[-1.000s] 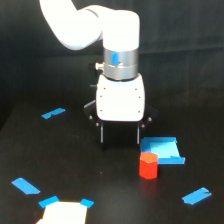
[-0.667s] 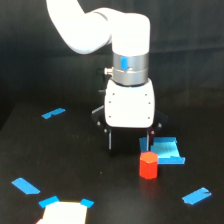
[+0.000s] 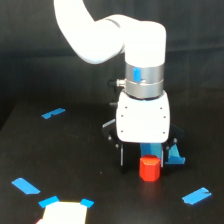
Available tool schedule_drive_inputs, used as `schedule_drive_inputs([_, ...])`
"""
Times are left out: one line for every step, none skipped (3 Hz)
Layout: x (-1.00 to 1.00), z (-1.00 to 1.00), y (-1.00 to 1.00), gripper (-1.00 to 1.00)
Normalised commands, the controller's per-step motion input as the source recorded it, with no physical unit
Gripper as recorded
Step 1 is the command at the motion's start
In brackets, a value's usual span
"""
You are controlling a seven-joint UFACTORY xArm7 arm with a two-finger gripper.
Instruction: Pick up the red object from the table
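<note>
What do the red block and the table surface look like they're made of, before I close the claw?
The red object: probably plastic or painted wood; solid uniform red-orange, faceted sides, no glare, but the picture is too soft to settle it. The table: matte black, likely cloth or a mat, since it throws only a faint red reflection of the block; bright blue tape pieces lie on it.

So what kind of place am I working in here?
Likely a lab or test bench, not a home. A matte black table marked with blue tape pieces, a dark backdrop, and one small red object under the gripper.
</note>
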Motion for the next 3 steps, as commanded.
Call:
schedule_drive_inputs([-0.35,0.63,0.69,-1.00])
schedule_drive_inputs([-0.67,1.00,1.00,-1.00])
schedule_drive_inputs([0.17,-0.14,-0.26,-0.84])
